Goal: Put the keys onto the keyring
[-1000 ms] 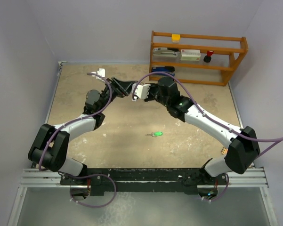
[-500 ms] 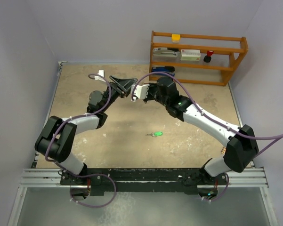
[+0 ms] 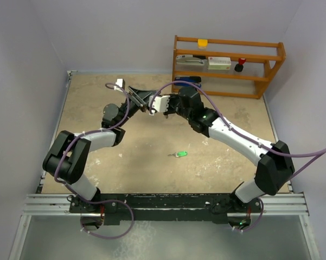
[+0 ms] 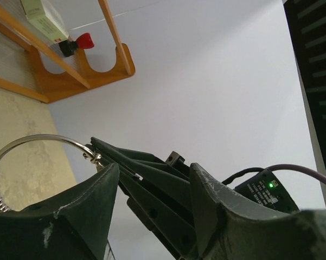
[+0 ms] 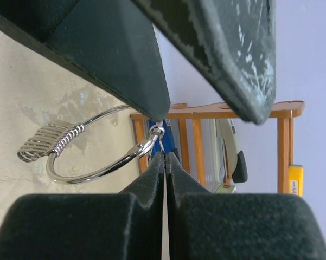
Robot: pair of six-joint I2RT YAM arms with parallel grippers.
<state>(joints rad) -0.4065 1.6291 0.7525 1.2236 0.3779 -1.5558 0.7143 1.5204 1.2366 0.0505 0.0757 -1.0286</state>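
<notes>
The right gripper (image 5: pixel 164 154) is closed tight, and its fingertips pinch the clasp end of the keyring (image 5: pixel 68 135). It holds the ring in the air over the table (image 3: pixel 87 97), just off the left end of the shelf (image 3: pixel 230 44) and a little nearer the arm bases than the shelf. The ring hangs sideways from that grip, away from the shelf. A ribbed silver bundle (image 5: pixel 35 149) sits on its far side, and I cannot tell whether this is keys or wound wire. The left gripper (image 4: pixel 154 170) comes at the right one from the side at the same spot beside the shelf. Its fingers stand partly apart with a clear gap between them, and nothing is clamped in that gap. In the left wrist view the right gripper's closed fingers reach into the gap. In the right wrist view one left fingertip (image 5: pixel 152 103) comes down to just above the clasp, either touching it or a hair off, and I cannot tell which. The other fingertip stands off toward the shelf side. The green key (image 3: pixel 179 154) lies flat on the table, well apart from the shelf on the arm-base side, roughly in line with the shelf's left end and apart from both grippers.
</notes>
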